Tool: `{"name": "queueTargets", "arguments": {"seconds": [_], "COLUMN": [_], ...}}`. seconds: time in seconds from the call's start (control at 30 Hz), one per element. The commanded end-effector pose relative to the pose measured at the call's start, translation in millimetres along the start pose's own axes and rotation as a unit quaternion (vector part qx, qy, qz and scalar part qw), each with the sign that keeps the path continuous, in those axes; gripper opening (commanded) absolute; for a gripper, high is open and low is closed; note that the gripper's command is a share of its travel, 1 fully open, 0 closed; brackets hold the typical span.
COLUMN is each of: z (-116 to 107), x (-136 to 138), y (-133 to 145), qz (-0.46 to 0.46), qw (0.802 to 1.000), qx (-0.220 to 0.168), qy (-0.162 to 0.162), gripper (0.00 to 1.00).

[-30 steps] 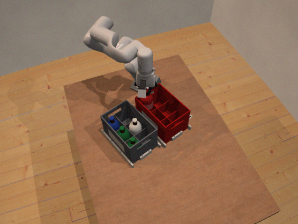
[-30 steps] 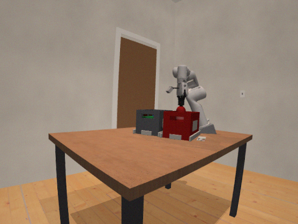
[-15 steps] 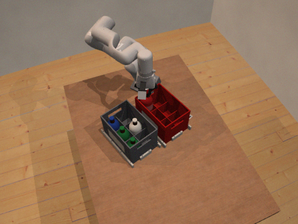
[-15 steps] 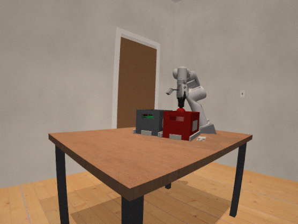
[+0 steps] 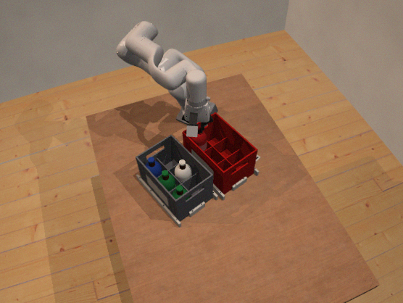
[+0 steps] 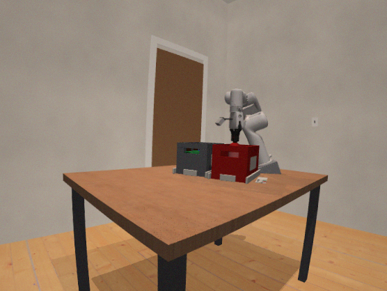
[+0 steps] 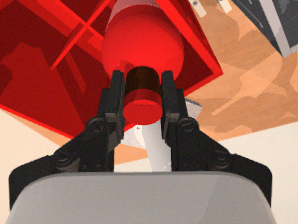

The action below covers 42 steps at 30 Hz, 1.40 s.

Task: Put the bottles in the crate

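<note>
I see my gripper (image 7: 142, 85) pointing straight down over the red crate (image 5: 241, 159). Its jaws are pinching the dark neck of the red bottle (image 7: 142, 45), just under the red cap. In the wrist view one black finger (image 7: 116, 100) sits on each side of the neck, and the bottle hangs straight below them.

The red bottle is upright and mostly down inside a corner slot of the red crate, the corner closest to the arm and next to the grey crate (image 5: 196, 197). From the side view only the bottle's red top (image 6: 235, 142) pokes up above the crate's rim. I cannot tell if the bottle's bottom is touching the crate floor.

The other slots of the red crate that I can see hold nothing.

The grey crate stands right beside the red one on the worktop (image 5: 254, 235). In it I see a blue bottle (image 5: 154, 167), a white bottle (image 5: 183, 171) and two green bottles (image 5: 167, 180), all standing up.

A small strip of paper (image 6: 261, 179) lies on the worktop just beside the red crate, on the side away from the grey one. It is too small for me to read.
</note>
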<state>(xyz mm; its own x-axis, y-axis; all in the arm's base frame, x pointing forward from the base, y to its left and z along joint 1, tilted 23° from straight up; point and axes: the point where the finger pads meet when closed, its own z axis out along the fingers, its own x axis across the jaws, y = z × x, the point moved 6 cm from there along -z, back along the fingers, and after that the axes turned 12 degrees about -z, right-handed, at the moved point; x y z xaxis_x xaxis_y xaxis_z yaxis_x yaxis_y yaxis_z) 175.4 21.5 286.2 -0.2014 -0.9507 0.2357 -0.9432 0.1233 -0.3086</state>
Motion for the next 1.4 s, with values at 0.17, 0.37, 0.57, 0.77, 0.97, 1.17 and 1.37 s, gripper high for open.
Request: {"name": "queueTargets", "arguments": {"seconds": [0.17,0.37,0.57,0.77,0.97,1.17,1.37], "z": [7,13,17,23,26,28,31], "x": [0,0,0,0,0,0,0], "y": [-1,-1,-1,-1,-1,-1,-1], "qz": [0.001,0.001,0.001,0.001,0.001,0.001,0.001], "qw": [1.000,1.000,1.000,1.000,1.000,1.000,1.000], "qx": [0.001,0.001,0.001,0.001,0.001,0.001,0.001], "qy": [-0.001,-0.001,-0.001,-0.001,-0.001,-0.001,-0.001], "gripper": [0.00,0.00,0.00,0.00,0.00,0.00,0.00]}}
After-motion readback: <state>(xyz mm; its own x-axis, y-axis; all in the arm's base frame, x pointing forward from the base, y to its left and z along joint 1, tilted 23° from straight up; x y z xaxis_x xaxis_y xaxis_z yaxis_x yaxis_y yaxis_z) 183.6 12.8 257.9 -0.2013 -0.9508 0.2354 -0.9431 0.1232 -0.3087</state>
